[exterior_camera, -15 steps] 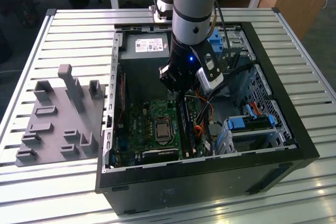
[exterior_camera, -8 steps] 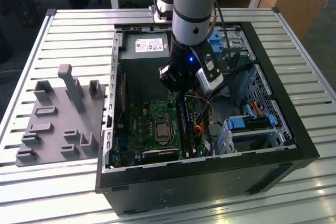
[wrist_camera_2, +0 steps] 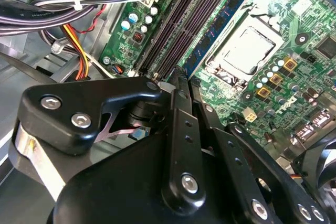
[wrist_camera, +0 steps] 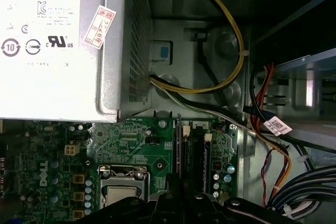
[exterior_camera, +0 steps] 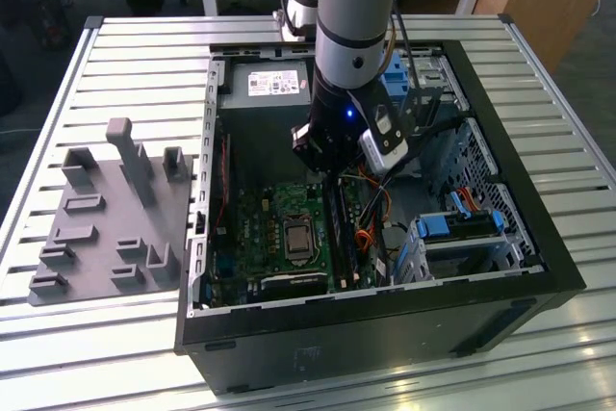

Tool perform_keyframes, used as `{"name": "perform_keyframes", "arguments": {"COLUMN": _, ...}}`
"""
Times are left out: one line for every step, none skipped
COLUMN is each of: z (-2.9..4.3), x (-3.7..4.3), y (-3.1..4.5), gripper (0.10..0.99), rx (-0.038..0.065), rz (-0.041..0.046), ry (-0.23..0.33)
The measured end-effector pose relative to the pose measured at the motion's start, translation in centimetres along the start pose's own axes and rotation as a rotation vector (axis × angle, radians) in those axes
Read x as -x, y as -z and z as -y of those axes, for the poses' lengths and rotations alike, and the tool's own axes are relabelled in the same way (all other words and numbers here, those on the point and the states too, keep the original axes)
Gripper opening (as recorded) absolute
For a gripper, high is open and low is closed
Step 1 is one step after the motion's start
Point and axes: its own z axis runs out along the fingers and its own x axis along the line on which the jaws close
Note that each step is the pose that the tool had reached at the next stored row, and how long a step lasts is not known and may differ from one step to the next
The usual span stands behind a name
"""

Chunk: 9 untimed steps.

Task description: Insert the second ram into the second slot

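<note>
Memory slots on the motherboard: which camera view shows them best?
The second wrist view: the memory slots run lengthwise, close up, just beyond the gripper. The first wrist view shows their far part, the rest behind the gripper. The exterior view shows them from afar, partly under the arm.

The surface (exterior_camera: 125,55) was ribbed bare metal with a dull brushed sheen. At the exterior view's left, the grey holder (exterior_camera: 106,218) looked like matt plastic. The case (exterior_camera: 385,334) was matt black outside and bare grey sheet metal inside. The arm (exterior_camera: 351,7) had a smooth satin silver shell. The gripper (wrist_camera_2: 176,80) was matt black with bright metal screw heads. The board (wrist_camera_2: 294,51) was glossy green, its socket cover (wrist_camera_2: 247,45) polished metal. The power supply (wrist_camera: 113,51) was dull perforated sheet metal with paper labels. The cables (wrist_camera_2: 105,3) wore smooth plastic sheaths.
</note>
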Motion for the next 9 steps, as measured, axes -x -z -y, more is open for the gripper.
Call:
{"name": "perform_keyframes", "arguments": {"z": 0.0, "x": 0.0, "y": -0.02, "gripper": 0.137, "rx": 0.0, "rz": -0.0001, "ry": 0.0}}
{"name": "perform_keyframes", "arguments": {"z": 0.01, "x": 0.0, "y": -0.02, "gripper": 0.137, "rx": 0.0, "rz": -0.0002, "ry": 0.0}}
{"name": "perform_keyframes", "arguments": {"z": 0.0, "x": 0.0, "y": -0.03, "gripper": 0.137, "rx": 0.0, "rz": -0.0001, "ry": 0.0}}
{"name": "perform_keyframes", "arguments": {"z": 0.0, "x": 0.0, "y": -0.07, "gripper": 0.137, "rx": 0.0, "rz": 0.0, "ry": 0.0}}
{"name": "perform_keyframes", "arguments": {"z": 0.0, "x": 0.0, "y": -0.12, "gripper": 0.137, "rx": 0.0, "rz": 0.0001, "ry": 0.0}}
{"name": "perform_keyframes", "arguments": {"z": 0.0, "x": 0.01, "y": -0.18, "gripper": 0.137, "rx": 0.0, "rz": 0.0001, "ry": 0.0}}
{"name": "perform_keyframes", "arguments": {"z": 0.01, "x": 0.03, "y": -0.23, "gripper": 0.137, "rx": 0.0, "rz": 0.0, "ry": 0.0}}
{"name": "perform_keyframes", "arguments": {"z": 0.01, "x": 0.12, "y": -0.29, "gripper": 0.137, "rx": 0.0, "rz": 0.0, "ry": 0.0}}
{"name": "perform_keyframes", "arguments": {"z": 0.01, "x": 0.24, "y": -0.34, "gripper": 0.137, "rx": 0.0, "rz": 0.0, "ry": 0.0}}
